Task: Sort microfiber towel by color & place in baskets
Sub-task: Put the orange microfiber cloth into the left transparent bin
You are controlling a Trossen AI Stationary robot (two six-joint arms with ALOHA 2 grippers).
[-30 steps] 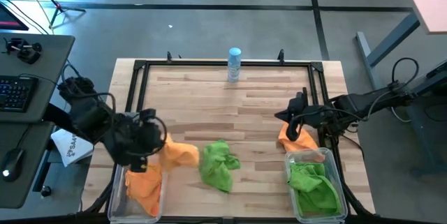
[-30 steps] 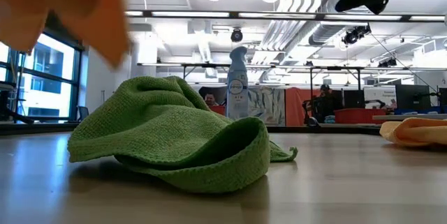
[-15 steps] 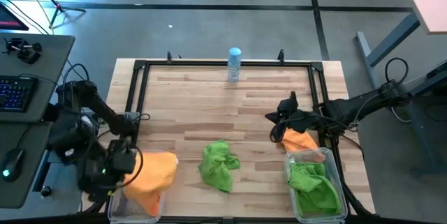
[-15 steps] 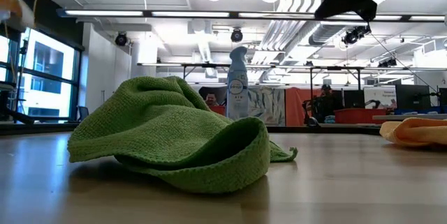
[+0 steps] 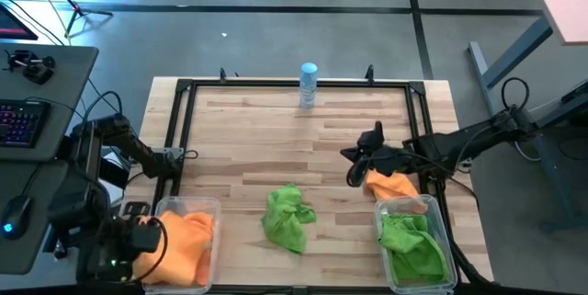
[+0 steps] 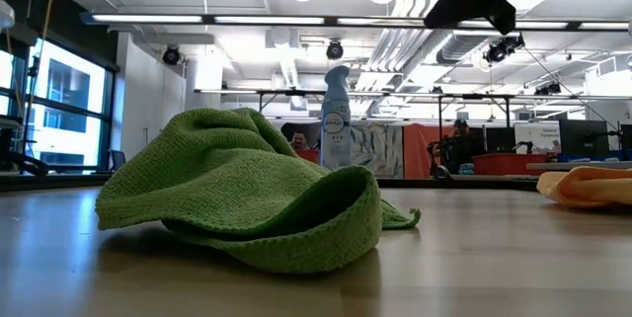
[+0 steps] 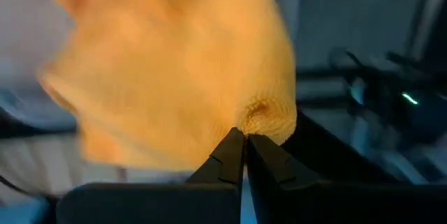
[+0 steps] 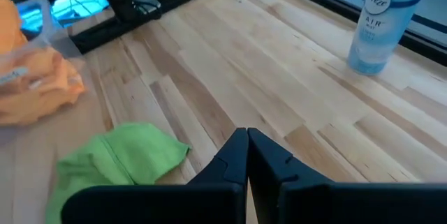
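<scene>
The left gripper (image 7: 244, 139) is clamped on a bright orange microfiber cloth (image 5: 184, 240) over the clear plastic tub (image 5: 213, 205) at the table's (image 5: 276, 139) near-left corner. The right gripper (image 5: 352, 168), fingers together and empty, hovers beside another orange cloth (image 5: 390, 185), just behind the right-hand clear tub (image 5: 442, 217) holding green cloths (image 5: 412, 244). A crumpled green cloth (image 5: 287, 214) lies between the tubs.

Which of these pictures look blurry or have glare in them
Left wrist view: the orange cloth and everything behind it are smeared, while the fingertips look sharp. Low view: bright ceiling lights glare, and the green cloth is crisp. High view: evenly lit, with blue light at the left edge.
</scene>
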